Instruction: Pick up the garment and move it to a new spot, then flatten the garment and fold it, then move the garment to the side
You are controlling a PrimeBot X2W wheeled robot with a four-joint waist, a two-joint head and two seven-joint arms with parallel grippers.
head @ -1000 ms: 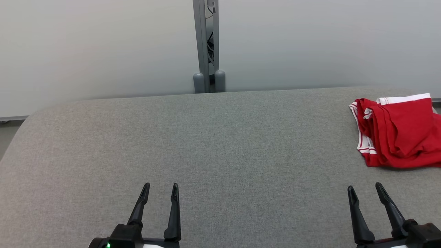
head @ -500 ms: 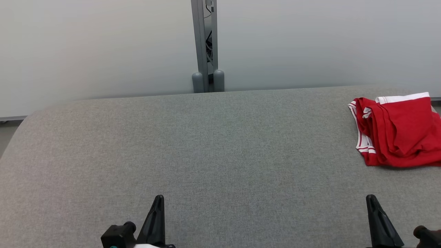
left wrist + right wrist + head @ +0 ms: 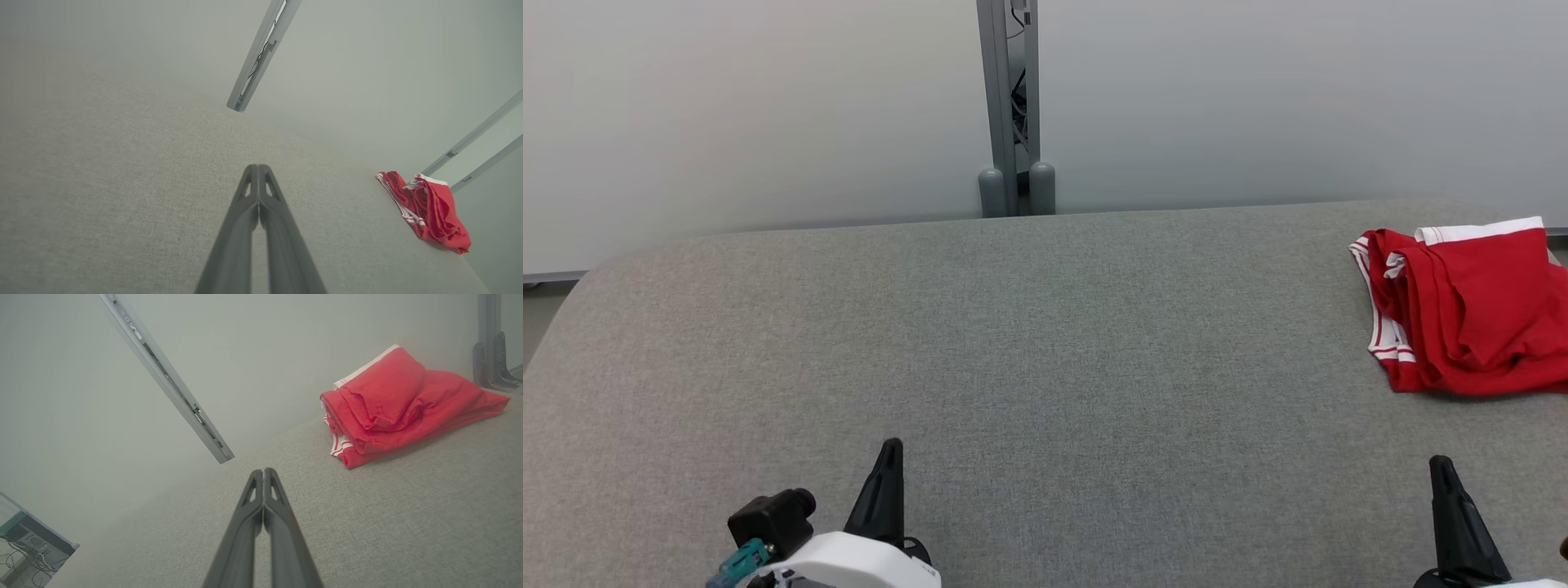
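The garment (image 3: 1470,310) is red with white striped trim and lies bunched at the far right of the grey padded table (image 3: 1045,343). It also lies at the right of the left wrist view as the garment (image 3: 429,208), and at upper right beyond my right fingers as the garment (image 3: 400,404). My left gripper (image 3: 890,447) is shut and empty near the front edge, left of centre; in its own view the left gripper (image 3: 258,168) has its fingers pressed together. My right gripper (image 3: 1441,464) is shut and empty at the lower right, in front of the garment; the right gripper (image 3: 263,472) points left of the cloth.
A pale partition wall runs behind the table, with a grey metal post (image 3: 1010,106) at its middle. The table's rounded far-left corner (image 3: 596,269) drops to the floor. The garment reaches the right edge of the head view.
Both grippers went from open to shut. Both arms have turned, so each gripper now shows as a single dark blade, and the right one has shifted a little right.
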